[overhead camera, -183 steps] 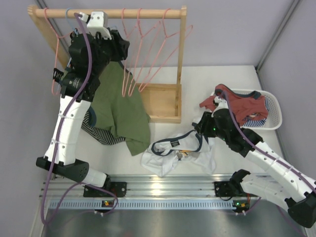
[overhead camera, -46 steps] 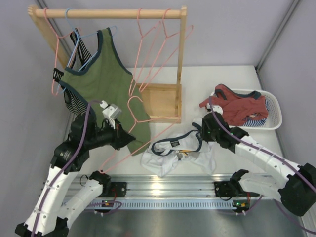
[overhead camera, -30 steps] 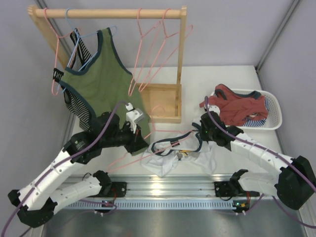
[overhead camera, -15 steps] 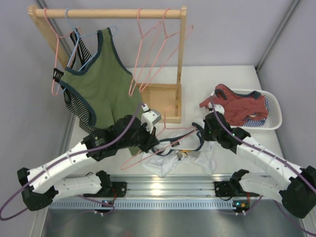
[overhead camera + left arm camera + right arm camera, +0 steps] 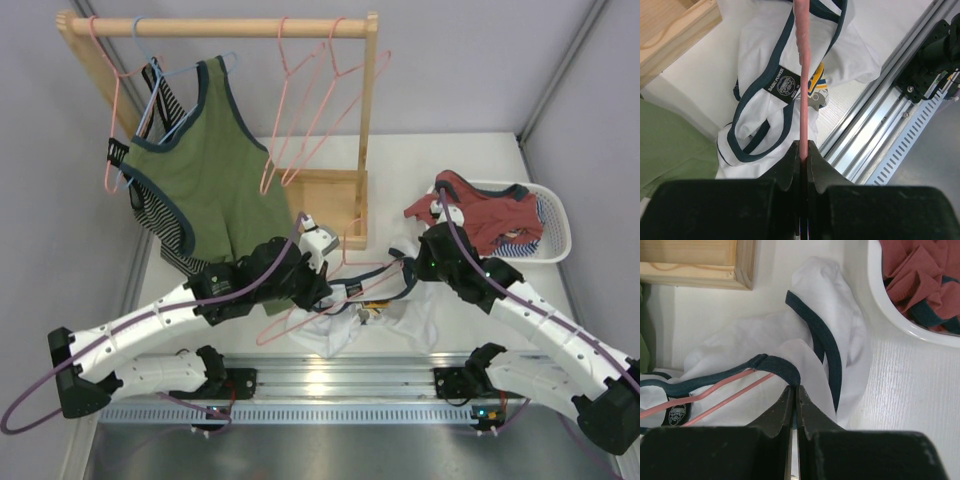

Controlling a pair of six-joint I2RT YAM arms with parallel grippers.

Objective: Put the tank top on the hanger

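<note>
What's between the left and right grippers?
The pink wire of the hanger and the navy neckline of the tank top bridge that stretch, in the top view; left gripper clamps the wire, right gripper pinches the trim.

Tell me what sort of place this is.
Likely a robot lab bench staged for laundry practice: a wooden clothes rack and a white laundry basket stand on a table edged by a metal mounting rail, between plain grey walls.
</note>
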